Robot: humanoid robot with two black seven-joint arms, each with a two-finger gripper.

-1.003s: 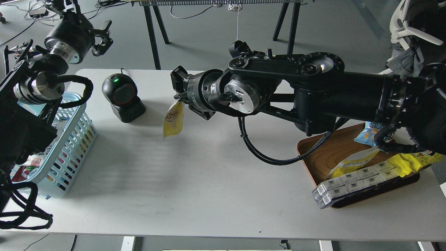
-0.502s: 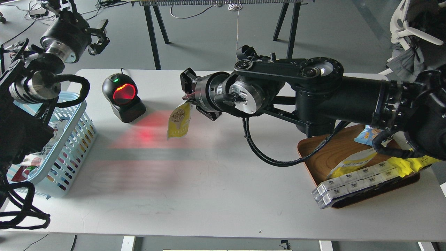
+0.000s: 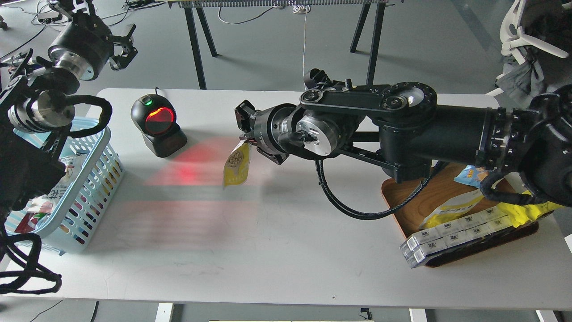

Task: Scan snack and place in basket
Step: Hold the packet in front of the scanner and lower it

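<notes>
The snack (image 3: 237,164), a yellow pouch with a round bean picture, hangs from my right gripper (image 3: 244,139), which is shut on its top edge above the table's middle. It hangs to the right of the black barcode scanner (image 3: 157,125), whose window glows red and casts red light on the table. The light blue basket (image 3: 85,188) stands at the table's left edge with several packets inside. My left gripper (image 3: 124,46) is raised behind the table's far left corner, above the basket, with its fingers apart and empty.
A brown wooden tray (image 3: 420,201) at the right holds a long yellow packet (image 3: 529,209), a small blue bag (image 3: 469,174), a yellow and white pouch (image 3: 451,208) and white boxes (image 3: 456,235). My right arm (image 3: 424,129) spans the table's right half. Trestle legs (image 3: 196,44) stand behind.
My right gripper has moved right and slightly down with the snack, away from the scanner. The scanner's window turned red and red light spread over the table. My left gripper moved left a little.
</notes>
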